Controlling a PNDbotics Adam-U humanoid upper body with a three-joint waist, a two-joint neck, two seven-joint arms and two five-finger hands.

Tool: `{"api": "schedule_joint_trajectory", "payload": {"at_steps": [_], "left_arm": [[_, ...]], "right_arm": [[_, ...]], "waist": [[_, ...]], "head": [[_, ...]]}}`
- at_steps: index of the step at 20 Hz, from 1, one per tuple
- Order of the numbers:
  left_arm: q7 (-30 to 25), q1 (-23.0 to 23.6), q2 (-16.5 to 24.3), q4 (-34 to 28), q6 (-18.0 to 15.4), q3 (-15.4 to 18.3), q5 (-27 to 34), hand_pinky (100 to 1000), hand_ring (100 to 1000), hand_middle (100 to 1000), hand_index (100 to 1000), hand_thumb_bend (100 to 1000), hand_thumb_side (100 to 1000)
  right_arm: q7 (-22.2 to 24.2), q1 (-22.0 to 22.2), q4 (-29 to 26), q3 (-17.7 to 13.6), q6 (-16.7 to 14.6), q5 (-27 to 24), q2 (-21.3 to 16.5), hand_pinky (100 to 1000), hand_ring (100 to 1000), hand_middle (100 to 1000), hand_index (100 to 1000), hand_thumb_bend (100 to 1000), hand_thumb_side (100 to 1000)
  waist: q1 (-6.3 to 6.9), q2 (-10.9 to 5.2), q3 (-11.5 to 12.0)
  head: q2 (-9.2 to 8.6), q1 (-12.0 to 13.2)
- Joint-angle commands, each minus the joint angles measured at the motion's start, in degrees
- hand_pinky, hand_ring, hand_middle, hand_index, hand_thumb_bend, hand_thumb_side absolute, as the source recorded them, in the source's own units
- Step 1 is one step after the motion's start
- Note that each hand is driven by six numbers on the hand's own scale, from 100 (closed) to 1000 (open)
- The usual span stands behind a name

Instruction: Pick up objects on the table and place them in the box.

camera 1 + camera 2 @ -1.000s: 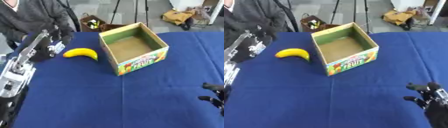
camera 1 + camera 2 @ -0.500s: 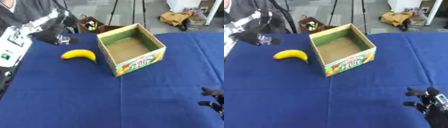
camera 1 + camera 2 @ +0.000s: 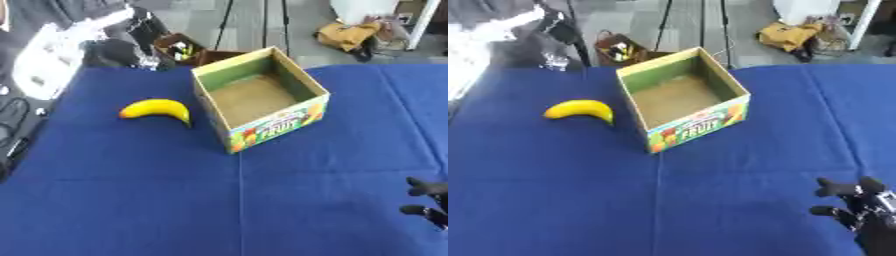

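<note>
Lifted toward eleven o'clock, the left hand (image 3: 114,50) hangs beyond the banana (image 3: 157,108), fingers unclear; the right hand (image 3: 859,207) idles released.

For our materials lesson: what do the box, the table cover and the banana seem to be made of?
The box looks like matte brown cardboard: thin, straight walls, printed fruit label outside. The table cover looks like blue woven cloth, dull, with a faint crease line. The banana has a smooth yellow skin; real or plastic, the look leaves open.
</note>
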Motion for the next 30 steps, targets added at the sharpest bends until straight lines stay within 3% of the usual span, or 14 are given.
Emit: {"api": "schedule_joint_trajectory", "payload": {"at_steps": [1,4,8,16,22,30], "left_arm": [[8.0,-2.1,-2.9,9.5,-6.5,5.3,-23.2,793,680,617,741,702,394],[13.5,-2.2,-4.5,13.1,-8.8,8.7,-34.0,793,682,619,742,680,383],[16.6,-2.1,-5.0,15.3,-9.9,10.0,-37.8,791,681,615,737,630,345],[16.6,-2.0,-5.4,16.3,-11.3,10.3,-35.2,779,664,595,722,501,327],[11.8,-2.0,-5.7,17.5,-11.4,10.1,-30.2,768,644,593,721,401,366],[6.5,-1.8,-5.7,17.4,-10.5,9.8,-26.9,764,633,588,718,380,372]], "right_arm": [[-0.1,-0.2,-0.4,-0.2,0.0,-0.2,-0.8,674,972,615,660,100,941],[-0.2,-0.2,-0.4,-0.3,0.0,-0.2,-0.8,673,971,613,659,100,943],[-0.3,-0.2,-0.4,-0.3,0.0,-0.2,-0.7,672,970,611,659,100,944],[-0.3,-0.2,-0.3,-0.3,0.1,-0.2,-0.6,672,967,605,658,100,948],[-0.4,-0.2,-0.3,-0.3,0.2,-0.1,-0.6,672,966,603,658,100,952],[-0.4,-0.3,-0.1,-0.3,0.2,-0.1,-0.5,672,965,602,658,100,958]], "waist": [[-0.28,-0.72,0.1],[-0.34,-0.68,0.3],[-0.47,-0.61,0.4],[-0.57,-0.57,0.4],[-0.53,-0.45,0.2],[-0.37,-0.37,-0.1]], "head": [[-0.62,0.0],[-0.57,-0.1],[-0.59,-0.1],[-0.69,-0.2],[-0.70,-0.1],[-0.59,-0.2]]}}
